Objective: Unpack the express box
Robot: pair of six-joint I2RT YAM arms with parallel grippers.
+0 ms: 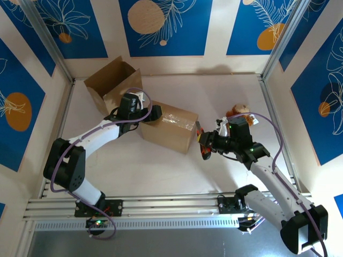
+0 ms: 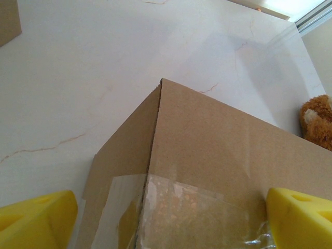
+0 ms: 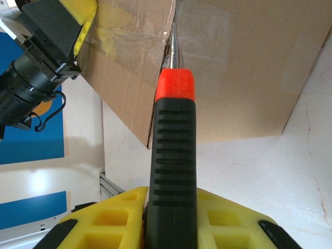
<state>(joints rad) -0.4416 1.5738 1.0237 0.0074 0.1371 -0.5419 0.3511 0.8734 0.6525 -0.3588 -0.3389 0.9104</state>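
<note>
The sealed express box [image 1: 169, 127] lies mid-table, brown cardboard with clear tape over its seams. My left gripper [image 1: 151, 113] rests at its left end, open, with its yellow fingers [image 2: 36, 218] spread wide on either side of the taped corner [image 2: 181, 207]. My right gripper [image 1: 211, 142] is shut on a knife [image 3: 174, 155] with a ribbed black handle and a red collar. The thin blade [image 3: 171, 46] points into the taped seam at the box's right end [image 3: 238, 67]. The left gripper [image 3: 57, 31] sits on the far end of the box in the right wrist view.
An open, empty cardboard box [image 1: 110, 83] stands at the back left, close to the left arm. A brown plush bear [image 1: 238, 111] lies behind my right gripper, also at the edge of the left wrist view [image 2: 317, 122]. Metal frame rails [image 1: 276, 134] border the table.
</note>
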